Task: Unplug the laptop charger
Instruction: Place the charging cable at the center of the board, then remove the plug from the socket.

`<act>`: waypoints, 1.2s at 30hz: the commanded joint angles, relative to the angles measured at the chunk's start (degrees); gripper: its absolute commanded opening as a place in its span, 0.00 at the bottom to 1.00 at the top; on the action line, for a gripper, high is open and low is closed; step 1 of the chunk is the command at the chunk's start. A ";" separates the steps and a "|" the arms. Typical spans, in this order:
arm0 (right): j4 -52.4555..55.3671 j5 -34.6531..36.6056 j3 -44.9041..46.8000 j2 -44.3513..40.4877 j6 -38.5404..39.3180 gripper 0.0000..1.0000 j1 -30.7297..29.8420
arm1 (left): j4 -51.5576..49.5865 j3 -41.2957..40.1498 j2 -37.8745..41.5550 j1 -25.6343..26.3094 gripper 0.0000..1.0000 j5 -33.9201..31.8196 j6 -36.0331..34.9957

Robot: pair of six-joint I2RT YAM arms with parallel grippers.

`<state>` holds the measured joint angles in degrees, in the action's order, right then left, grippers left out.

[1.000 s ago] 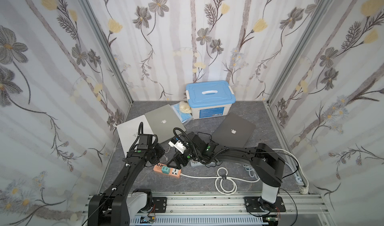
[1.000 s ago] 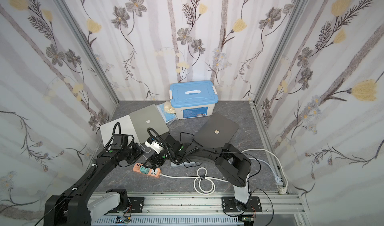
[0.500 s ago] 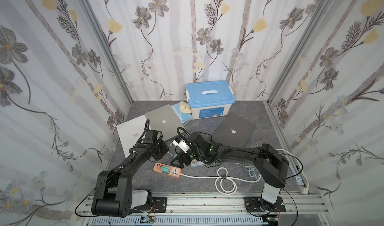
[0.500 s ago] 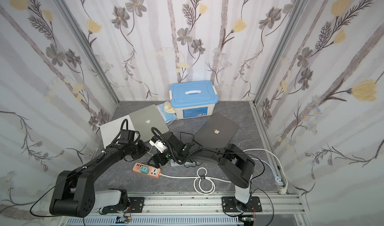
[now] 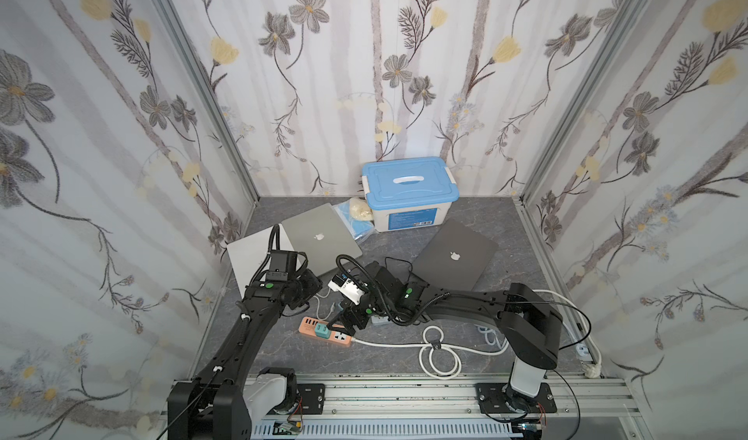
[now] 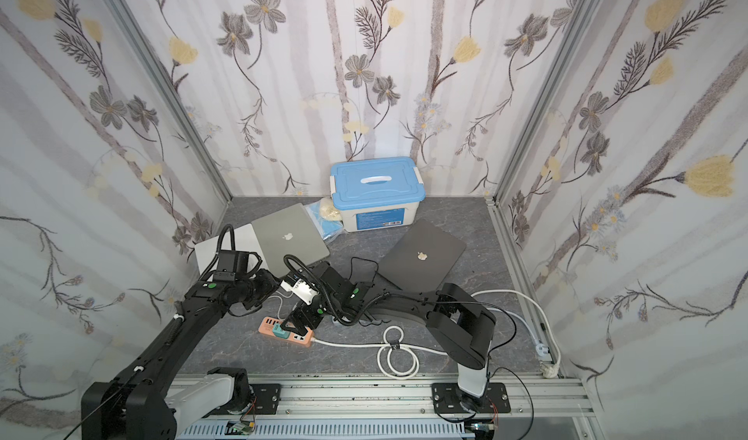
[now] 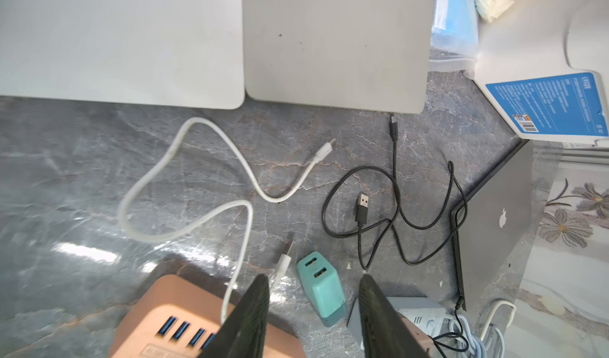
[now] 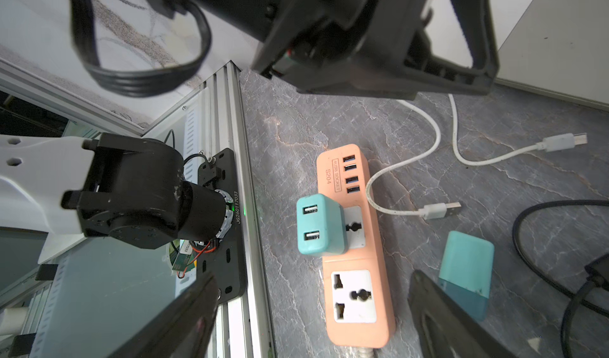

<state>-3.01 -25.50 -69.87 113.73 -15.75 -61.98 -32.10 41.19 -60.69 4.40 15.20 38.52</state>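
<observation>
An orange power strip (image 8: 357,260) lies on the grey table, also seen in both top views (image 5: 342,338) (image 6: 303,338). A teal charger (image 8: 319,224) is plugged into the strip's middle socket. A second teal charger (image 7: 321,284) lies loose beside the strip. The white cable (image 8: 438,210) rests on the table with both plugs free. My left gripper (image 7: 313,278) is open and holds nothing; the loose charger lies below its gap. My right gripper (image 8: 314,275) hangs wide open above the strip's end socket, a little short of the plugged charger.
A loose black cable (image 7: 362,204) lies near the dark grey laptop (image 5: 455,253). A silver laptop (image 5: 319,235) and a white one (image 5: 251,260) lie at the back left. Behind them is a blue-lidded box (image 5: 409,179). The strip's white cord (image 5: 439,353) coils at the front.
My left gripper was shut a second ago and now stands open, with its arm swung slightly toward the laptops. The right gripper has stayed wide open over the strip.
</observation>
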 commanded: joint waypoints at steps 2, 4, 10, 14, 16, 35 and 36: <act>0.07 -0.17 -2.04 1.60 3.06 0.90 -0.65 | -5.77 -1.84 3.27 -1.60 0.52 0.18 -0.15; 1.15 -0.40 -3.60 2.86 3.09 0.90 -0.86 | -5.32 -4.14 4.93 -3.16 0.54 1.53 1.66; 3.59 -0.19 -7.57 6.69 3.92 0.89 -2.17 | -4.82 -7.71 7.58 -6.17 0.62 2.83 4.83; 6.12 1.47 -10.00 9.06 3.86 0.89 -2.79 | -6.25 -8.17 9.31 -8.14 0.65 3.76 5.94; 6.69 1.80 -10.57 9.94 3.95 0.89 -2.97 | -6.77 -8.23 10.36 -8.57 0.65 3.72 6.37; 6.76 5.37 -15.51 15.53 6.65 0.69 -4.72 | -4.42 -10.78 11.55 -12.63 0.62 7.01 7.97; 7.06 5.52 -15.88 15.84 6.78 0.67 -4.89 | -4.38 -10.76 11.55 -12.69 0.61 7.00 7.89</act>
<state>5.26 -20.71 -84.82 128.88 -10.59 -66.54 -37.36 30.50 -49.28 -8.12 21.50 46.35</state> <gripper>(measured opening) 0.678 0.608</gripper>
